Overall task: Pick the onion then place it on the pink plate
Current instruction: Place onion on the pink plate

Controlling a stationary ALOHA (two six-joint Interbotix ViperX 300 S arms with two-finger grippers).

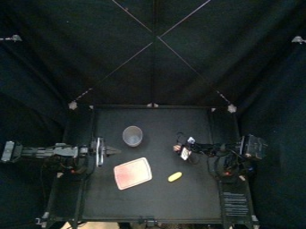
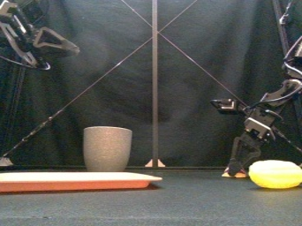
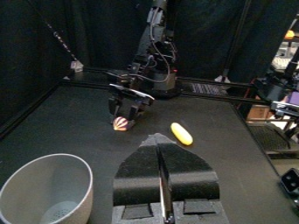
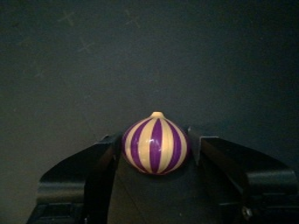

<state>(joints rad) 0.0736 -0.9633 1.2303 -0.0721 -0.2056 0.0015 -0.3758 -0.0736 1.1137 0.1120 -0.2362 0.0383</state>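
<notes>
Pink plate (image 2: 77, 181) lies flat near the table's front, with the grey cup (image 2: 108, 147) upright behind it. Left gripper (image 1: 98, 154) rests at the left, jaws together. Right gripper (image 1: 185, 148), right of the cup, is clamped on the striped onion (image 4: 156, 144), apart from the plate. Yellow toy (image 2: 275, 174) lies right of the plate.

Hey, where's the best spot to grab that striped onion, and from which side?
Across its fat middle, coming down from above. The onion is round and narrows to a point, so the widest band gives two opposite sides to squeeze. The right hand has its jaws on either side there.
</notes>
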